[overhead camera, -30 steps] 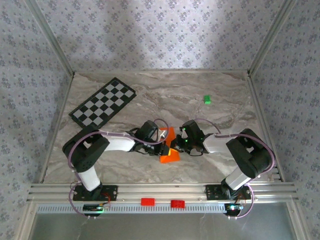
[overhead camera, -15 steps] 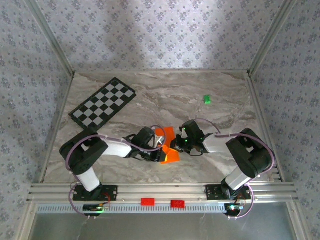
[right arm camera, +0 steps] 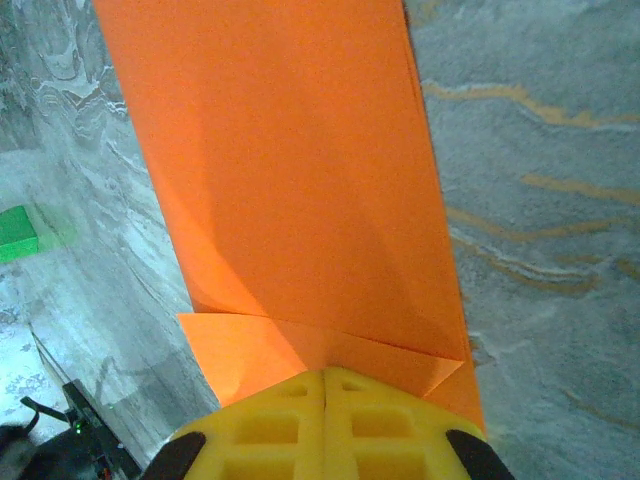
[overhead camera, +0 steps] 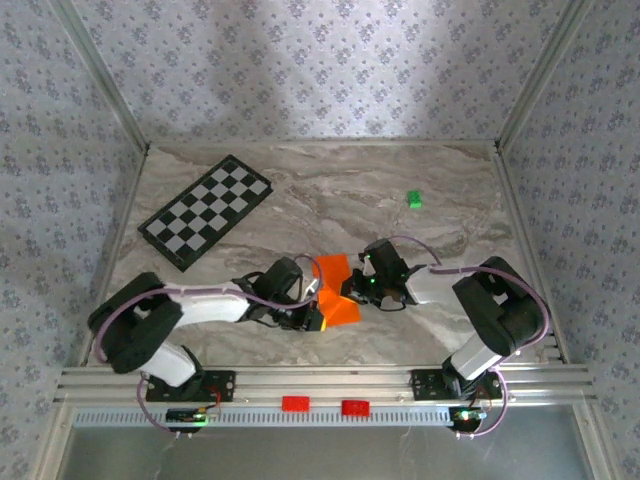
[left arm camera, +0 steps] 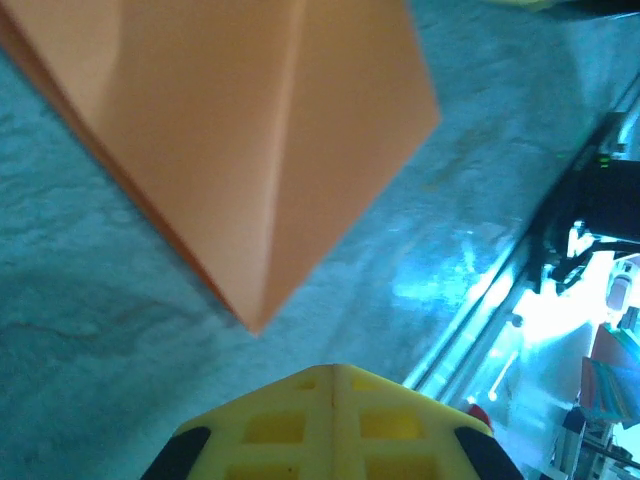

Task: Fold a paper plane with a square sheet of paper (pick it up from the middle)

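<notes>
Two-finger left pincer (left arm camera: 333,372): closed, empty, orange paper (left arm camera: 250,130) tip just ahead.
Right pincer (right arm camera: 325,378): clamped on paper's edge.

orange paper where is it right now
In the top view the folded orange paper lies near the front centre of the table, between the left hand and right hand.

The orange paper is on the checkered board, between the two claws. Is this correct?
Not quite. The orange paper is between the left claw and the right claw, but it is on the bare marble table, not on the checkered board. The board lies apart from it at the far left. The top view shows this.
</notes>
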You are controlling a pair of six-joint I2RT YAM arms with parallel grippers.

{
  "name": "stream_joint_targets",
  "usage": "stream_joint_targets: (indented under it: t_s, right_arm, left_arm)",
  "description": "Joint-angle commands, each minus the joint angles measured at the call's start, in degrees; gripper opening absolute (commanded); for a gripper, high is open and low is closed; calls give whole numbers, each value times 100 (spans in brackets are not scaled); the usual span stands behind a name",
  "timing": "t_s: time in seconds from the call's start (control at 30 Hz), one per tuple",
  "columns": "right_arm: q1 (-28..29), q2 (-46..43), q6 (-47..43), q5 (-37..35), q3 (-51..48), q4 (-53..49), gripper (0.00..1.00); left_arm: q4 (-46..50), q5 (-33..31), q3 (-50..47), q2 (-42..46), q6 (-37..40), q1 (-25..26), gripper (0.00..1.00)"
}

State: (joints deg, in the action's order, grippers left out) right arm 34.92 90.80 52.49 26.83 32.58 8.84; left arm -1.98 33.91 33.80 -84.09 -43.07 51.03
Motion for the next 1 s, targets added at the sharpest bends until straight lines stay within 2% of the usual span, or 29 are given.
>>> stream_joint_targets:
  t_s: [0.0,0.2,0.57,0.97]
  right_arm:
    - [-81,207,-143,-574,-138,-1007,0]
    - [-73,168,-125,-583,-94,-1033,0]
    - [-64,115,-109,-576,-32,-1048,0]
    - [-47,98,-87,-591,-15,-1042,0]
  left_arm:
    - [426,-263,291,265,202,-96,2]
    - [-31,84,530,-450,204,-220,1]
    - [-378,135,320,-1169,245,2,0]
    - [-78,-286,470,-431,191,48,0]
